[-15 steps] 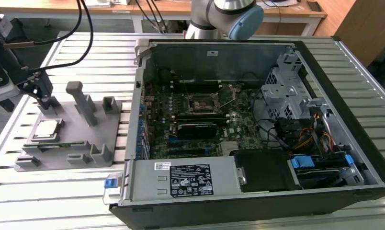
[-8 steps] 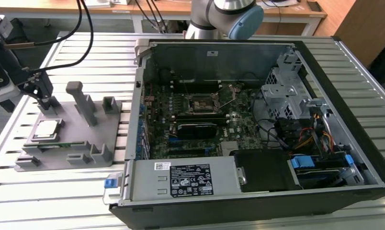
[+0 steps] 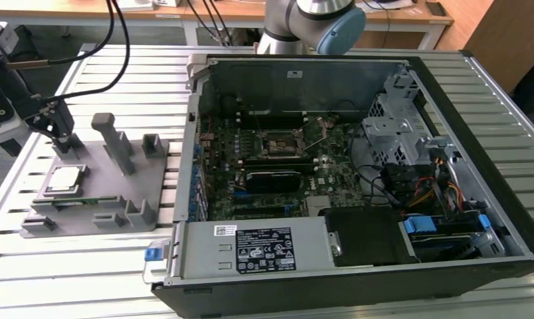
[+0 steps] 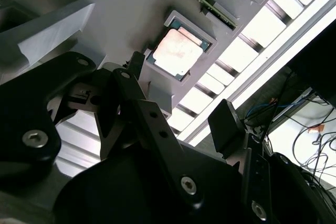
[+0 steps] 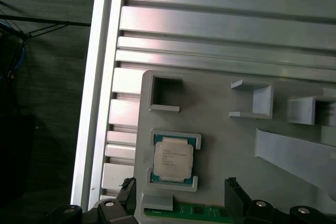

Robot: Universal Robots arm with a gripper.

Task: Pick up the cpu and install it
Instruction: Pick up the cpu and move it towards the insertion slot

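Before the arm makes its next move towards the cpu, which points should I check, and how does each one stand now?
1. The cpu lies flat in its recess of the grey fixture: ok.
2. The gripper is open and empty: ok.
3. The gripper is apart from the cpu, not touching it: ok.
4. The computer case is open, with the motherboard exposed: ok.
5. The socket on the motherboard is unlatched and free: cannot tell.

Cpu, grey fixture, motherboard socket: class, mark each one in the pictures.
cpu (image 5: 173, 158): first wrist view, middle of its metal top.
grey fixture (image 3: 107, 187): exterior view, bare base plate.
motherboard socket (image 3: 280, 143): exterior view, centre of its frame.
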